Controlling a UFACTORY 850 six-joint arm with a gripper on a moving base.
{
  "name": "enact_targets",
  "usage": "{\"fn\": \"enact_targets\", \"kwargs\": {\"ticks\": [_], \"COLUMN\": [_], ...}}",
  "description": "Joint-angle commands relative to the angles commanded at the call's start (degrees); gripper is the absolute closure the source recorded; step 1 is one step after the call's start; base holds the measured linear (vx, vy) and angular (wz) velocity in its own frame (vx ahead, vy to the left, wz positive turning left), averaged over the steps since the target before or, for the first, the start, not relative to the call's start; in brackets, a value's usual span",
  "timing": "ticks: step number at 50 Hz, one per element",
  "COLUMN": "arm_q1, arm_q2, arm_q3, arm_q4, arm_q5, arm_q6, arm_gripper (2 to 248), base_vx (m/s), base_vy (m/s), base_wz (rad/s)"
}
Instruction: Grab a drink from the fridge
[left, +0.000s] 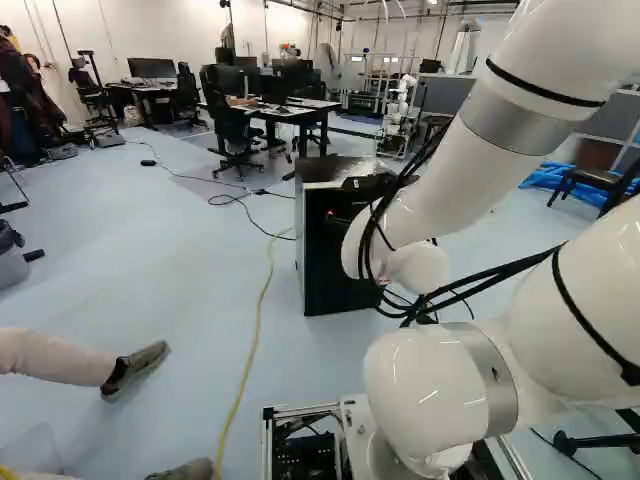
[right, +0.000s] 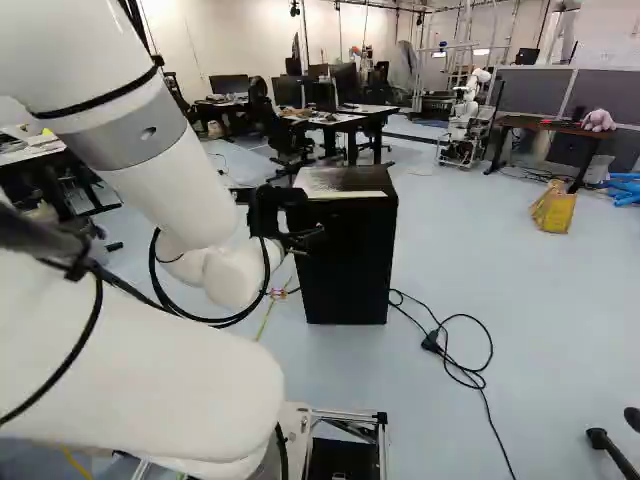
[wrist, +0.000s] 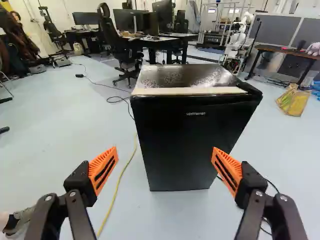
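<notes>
Straight ahead of your open jaws, a black mini fridge (wrist: 185, 135) stands upright on the pale floor (wrist: 65, 130), its front turned towards you. Its door (wrist: 182, 155) looks shut, and whatever is inside is hidden from you. Along the front edge of its dark, glossy top (wrist: 187, 75) you have a pale strip (wrist: 187, 91).

Your jaws are spread wide with nothing between them, the orange pads (wrist: 103, 170) facing each other near the lower part of the fridge in the wrist view. From your two base views, the white arm (right: 180, 170) reaches forward and brings the jaws just in front of the fridge's upper part; you cannot tell the exact gap there.

Beside the fridge, you can follow a yellow cable (wrist: 120, 185) along the floor on one side, and a looped black cord (right: 485, 355) on the other, at the right of the right base view. Beyond the fridge, an office chair (wrist: 127, 55) stands by a tabletop (wrist: 175, 36) with monitors. Farther off you have another robot (wrist: 237, 45) and a yellow bag (right: 553, 208) on the floor. At the left of the left base view, a person's leg (left: 60, 357) and shoe (left: 135, 368) extend towards your base.
</notes>
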Motion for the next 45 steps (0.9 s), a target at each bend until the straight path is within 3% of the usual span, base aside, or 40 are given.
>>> {"fn": "enact_targets", "kwargs": {"ticks": [45], "arm_q1": [0.0], "arm_q2": [0.0], "arm_q3": [0.0], "arm_q4": [0.0], "arm_q5": [0.0], "arm_q6": [0.0], "arm_gripper": [3], "base_vx": [0.06], "base_vy": [0.057], "base_wz": [-0.011]}}
